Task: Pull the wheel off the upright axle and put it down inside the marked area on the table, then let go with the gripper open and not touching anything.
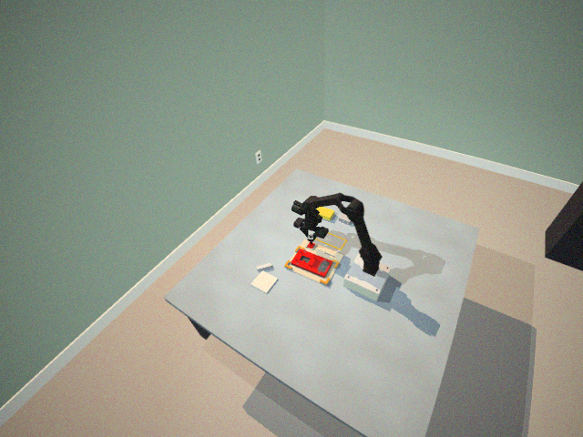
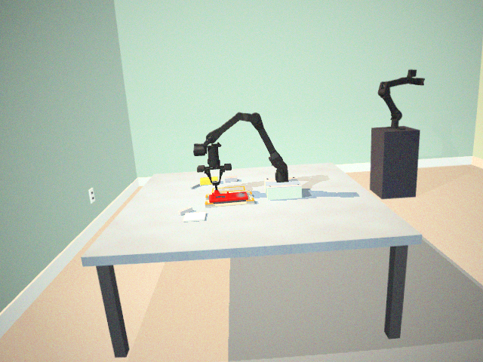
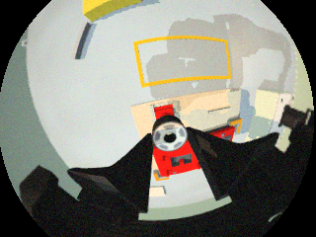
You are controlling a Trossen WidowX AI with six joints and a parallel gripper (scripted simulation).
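Wheel (image 3: 169, 137), small and pale grey with a dark hole through its middle, sits gripped between the two black fingers of the tool (image 3: 173, 158), which is closed on its rim from either side. It reads as a stiff, light disc with a smooth round edge. Such an edge could roll or slip in a loose pinch, so the sensible hold is the one seen here, squarely across the widest part. Gripping off-centre would likely tilt it and bind it on the post.

From the wrist view the wheel hangs over the far end of the red block (image 3: 176, 158), which lies on a cream board (image 1: 314, 274) with orange corners. Whether the wheel has fully left the post cannot be told; the post itself is hidden beneath it. A straight upward pull seems safest.

Just beyond the board, toward the back edge of the counter (image 2: 272, 229), lies the yellow outlined rectangle (image 3: 184, 61), the marked area, near but not yet under the wheel. A yellow block (image 1: 325, 214) sits further back, and a white tile (image 1: 264, 281) with a small white bar (image 1: 264, 266) lies toward the left edge. The arm's pale base box (image 1: 365, 284) stands to the right of the board.
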